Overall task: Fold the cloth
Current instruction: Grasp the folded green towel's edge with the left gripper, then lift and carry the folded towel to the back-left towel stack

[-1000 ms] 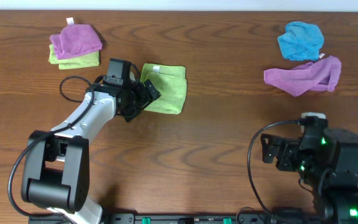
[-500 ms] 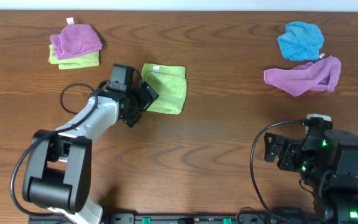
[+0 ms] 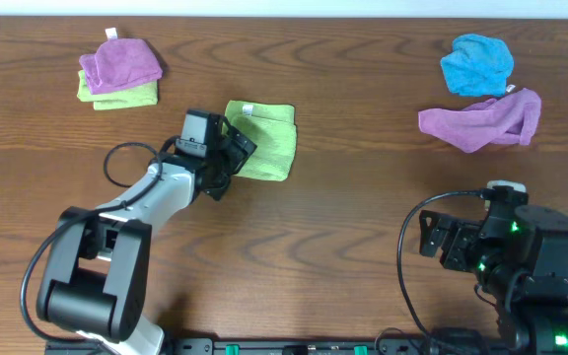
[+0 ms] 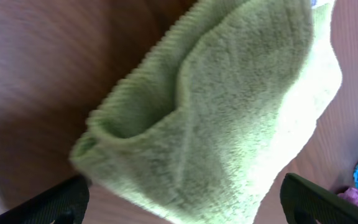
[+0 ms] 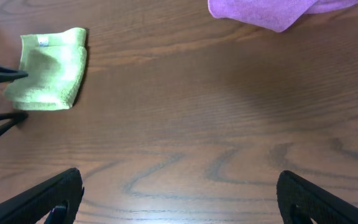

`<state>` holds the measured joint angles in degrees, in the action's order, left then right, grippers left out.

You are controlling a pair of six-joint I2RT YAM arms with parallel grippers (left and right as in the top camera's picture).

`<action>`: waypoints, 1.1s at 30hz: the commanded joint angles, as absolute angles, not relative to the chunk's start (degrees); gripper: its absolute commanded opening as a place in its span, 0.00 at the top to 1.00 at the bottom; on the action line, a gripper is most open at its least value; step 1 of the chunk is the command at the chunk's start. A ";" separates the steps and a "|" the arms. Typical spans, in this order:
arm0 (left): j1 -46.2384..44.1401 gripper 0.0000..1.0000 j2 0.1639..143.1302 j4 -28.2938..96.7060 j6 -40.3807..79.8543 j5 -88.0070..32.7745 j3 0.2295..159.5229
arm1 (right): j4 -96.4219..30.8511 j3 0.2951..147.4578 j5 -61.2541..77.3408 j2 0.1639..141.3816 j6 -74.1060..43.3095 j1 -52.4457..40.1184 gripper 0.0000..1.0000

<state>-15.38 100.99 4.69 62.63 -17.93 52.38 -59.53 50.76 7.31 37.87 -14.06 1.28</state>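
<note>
The cloth [image 3: 264, 140] lies on the counter [image 3: 343, 197] left of centre, toward the far side, as a compact, roughly rectangular lime-green pad with its small white tag [image 3: 248, 109] at the far edge. In the left wrist view I see it doubled over, with an upper layer lifting slightly off the lower one to form a shallow pocket along the near side. The left end effector [image 3: 235, 163] is at the cloth's left edge with its jaws spread wide and nothing clamped between them. The two fingertips [image 4: 48, 205] flank the near corner of the cloth (I cannot tell whether either tip touches the fabric). The right end effector [image 3: 428, 237] is low on the right side of the counter, well apart from the cloth, with its jaws also fully spread and holding nothing; its wrist view shows only bare wood directly ahead. At the far left corner a purple cloth [image 3: 121, 61] rests on top of a second lime-green cloth [image 3: 116, 95]. At the far right a bright blue cloth [image 3: 476, 64] sits bunched just behind another purple cloth [image 3: 483, 120], which lies loosely spread.
</note>
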 commanded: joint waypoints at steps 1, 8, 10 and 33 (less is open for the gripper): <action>-16.78 0.00 103.77 3.25 65.10 -16.12 51.57 | -59.61 50.17 6.63 37.87 -14.76 1.63 0.01; -18.04 0.43 108.14 0.01 67.13 -15.86 51.57 | -59.61 50.17 6.63 37.87 -14.76 1.63 0.01; -18.04 0.51 108.75 -0.58 66.98 -15.27 51.57 | -59.61 50.19 6.63 37.87 -14.74 1.63 0.01; -8.95 0.94 106.24 14.17 42.92 -17.32 72.55 | -59.61 50.17 6.63 37.87 -14.76 1.63 0.01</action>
